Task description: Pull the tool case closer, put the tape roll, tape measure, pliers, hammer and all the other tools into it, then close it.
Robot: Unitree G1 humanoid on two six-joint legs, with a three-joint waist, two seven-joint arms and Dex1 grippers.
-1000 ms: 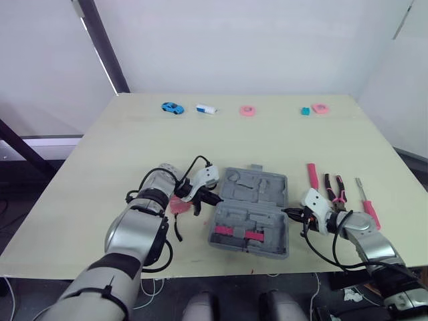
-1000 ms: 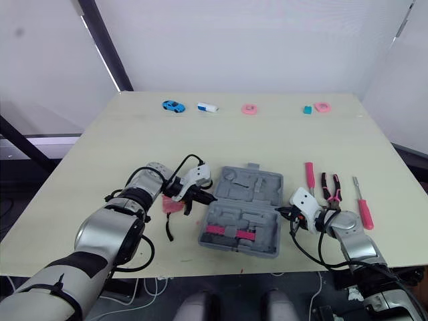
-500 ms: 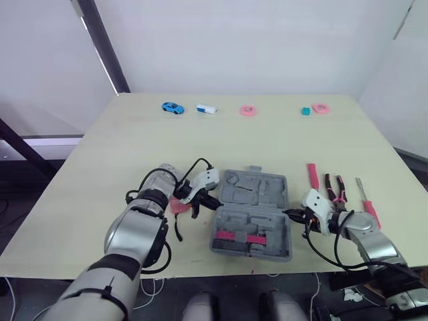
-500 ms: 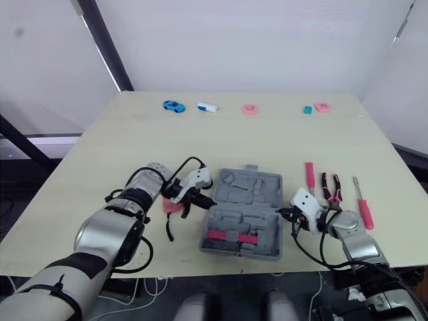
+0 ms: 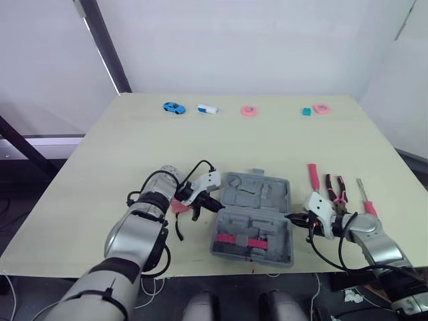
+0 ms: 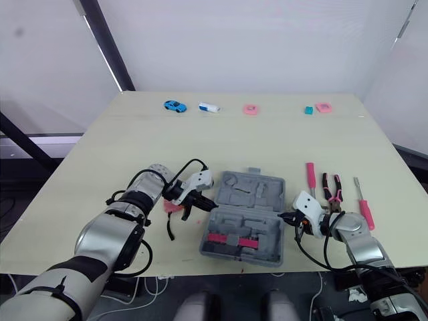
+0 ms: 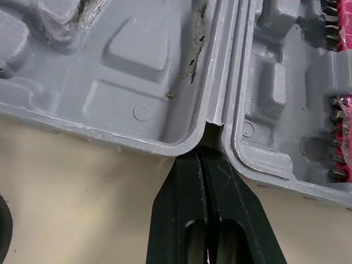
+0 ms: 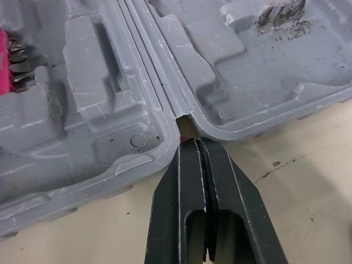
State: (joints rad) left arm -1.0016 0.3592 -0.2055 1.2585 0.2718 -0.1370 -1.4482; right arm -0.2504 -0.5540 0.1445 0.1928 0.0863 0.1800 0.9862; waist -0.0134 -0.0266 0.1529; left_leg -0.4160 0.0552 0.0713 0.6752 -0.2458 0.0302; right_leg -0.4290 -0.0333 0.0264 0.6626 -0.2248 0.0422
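Closest to me is the tool case (image 5: 254, 217), lying open and flat right at the near edge of the table, with the pink bit strips (image 5: 249, 242) in the half nearest me. It sits squarely between my two claws. The hinge line runs side to side, straight from one claw to the other. My left gripper (image 7: 206, 165) has both fingers pressed together with nothing between them, tips poked into the hinge notch on that end. My right gripper (image 8: 192, 146) is the same deal on the other end: pinched closed on nothing, tips in the notch.

So any pull goes toward me, across that hinge line, with both arms sharing it evenly. Honestly the case looks about as close as it needs to be.

A pink item (image 5: 179, 206) sits half under my left wrist, can't tell what it is. Just right of the case are a red-handled hammer (image 5: 312, 176), the pliers (image 5: 336, 188) and a screwdriver (image 5: 366, 200), all lying pointing away from me. Those are my right arm's job, being way nearer.

Along the far edge are a blue toy car (image 5: 172, 107), a white object (image 5: 206, 108), a pink tape roll (image 5: 249, 111), a teal block (image 5: 305, 111) and another pink roll (image 5: 322, 108). All of it is a long reach.
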